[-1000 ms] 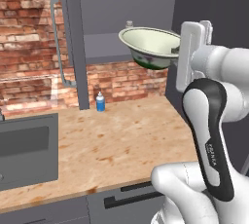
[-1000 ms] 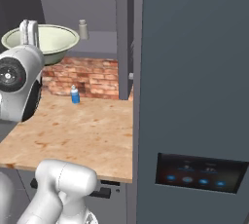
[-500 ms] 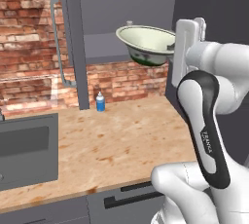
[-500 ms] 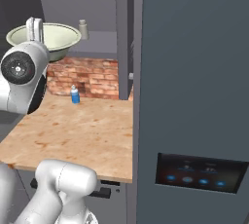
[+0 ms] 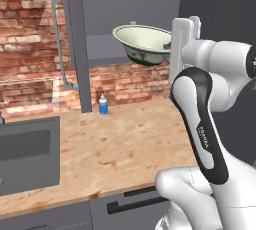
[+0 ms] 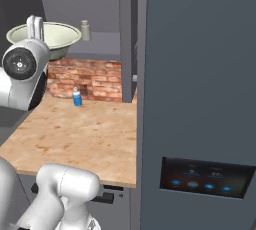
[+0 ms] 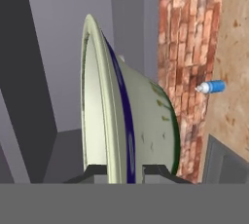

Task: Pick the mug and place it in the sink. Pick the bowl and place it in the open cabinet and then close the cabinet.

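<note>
The cream-white bowl [image 5: 142,41] with green marks low on its outside hangs in the air, upright, in front of the open cabinet's grey shelf [image 5: 102,49]. My gripper [image 5: 171,46] is shut on the bowl's right rim. In the hand view the rim of the bowl [image 7: 114,116] runs between the two fingertips [image 7: 95,171]. From the right, the gripper [image 6: 35,24] stands before the bowl [image 6: 52,36]. The cabinet door [image 5: 75,39] stands open with its bar handle [image 5: 56,44] to the left. The dark sink [image 5: 25,154] lies at the counter's left. The mug is out of view.
A small blue bottle [image 5: 103,105] with a white cap stands on the wooden counter [image 5: 125,144] by the brick wall. A small grey jar [image 6: 85,30] sits on the cabinet shelf. A tall dark appliance [image 6: 200,99] with a control panel bounds the counter on the right.
The arm has carried the bowl a little to the left and slightly up, closer to the cabinet opening. The grip on the rim is unchanged.
</note>
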Tool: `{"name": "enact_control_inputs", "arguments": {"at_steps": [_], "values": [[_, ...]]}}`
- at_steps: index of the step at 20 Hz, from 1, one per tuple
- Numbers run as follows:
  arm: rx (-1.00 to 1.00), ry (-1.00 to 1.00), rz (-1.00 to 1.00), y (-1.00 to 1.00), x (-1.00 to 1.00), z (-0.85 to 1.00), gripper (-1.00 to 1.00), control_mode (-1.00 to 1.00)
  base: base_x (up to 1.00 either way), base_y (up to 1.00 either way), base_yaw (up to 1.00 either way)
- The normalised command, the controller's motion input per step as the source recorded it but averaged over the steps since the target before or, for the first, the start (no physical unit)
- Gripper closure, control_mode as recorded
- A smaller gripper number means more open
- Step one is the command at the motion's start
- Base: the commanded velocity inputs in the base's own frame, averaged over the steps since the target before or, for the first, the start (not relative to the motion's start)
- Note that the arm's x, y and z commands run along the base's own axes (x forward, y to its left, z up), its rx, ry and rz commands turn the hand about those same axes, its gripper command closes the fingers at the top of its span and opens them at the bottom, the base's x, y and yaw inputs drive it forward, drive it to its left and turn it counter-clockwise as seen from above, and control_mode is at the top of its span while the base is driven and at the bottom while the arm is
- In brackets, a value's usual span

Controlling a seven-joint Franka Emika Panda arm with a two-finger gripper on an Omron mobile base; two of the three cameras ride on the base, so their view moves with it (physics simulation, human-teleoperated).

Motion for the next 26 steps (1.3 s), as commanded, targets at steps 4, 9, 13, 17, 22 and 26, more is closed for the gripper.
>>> {"name": "enact_control_inputs", "arguments": {"at_steps": [4,9,13,17,22,26], "values": [[0.00,0.00,0.00,0.09,0.34,0.00,1.00,-1.00,0.00,0.00,0.00],[0.00,0.00,0.01,0.04,0.40,0.00,1.00,-1.00,0.00,0.00,0.00],[-0.01,0.00,0.00,0.18,0.38,0.00,1.00,-1.00,0.00,0.00,0.00],[-0.03,0.00,0.00,0.26,0.40,0.00,1.00,-1.00,0.00,0.00,0.00],[-0.01,0.00,0.00,0.28,0.39,0.00,1.00,-1.00,0.00,0.00,0.00],[0.00,0.00,0.00,0.16,0.47,-0.01,1.00,-1.00,0.00,0.00,0.00]]}}
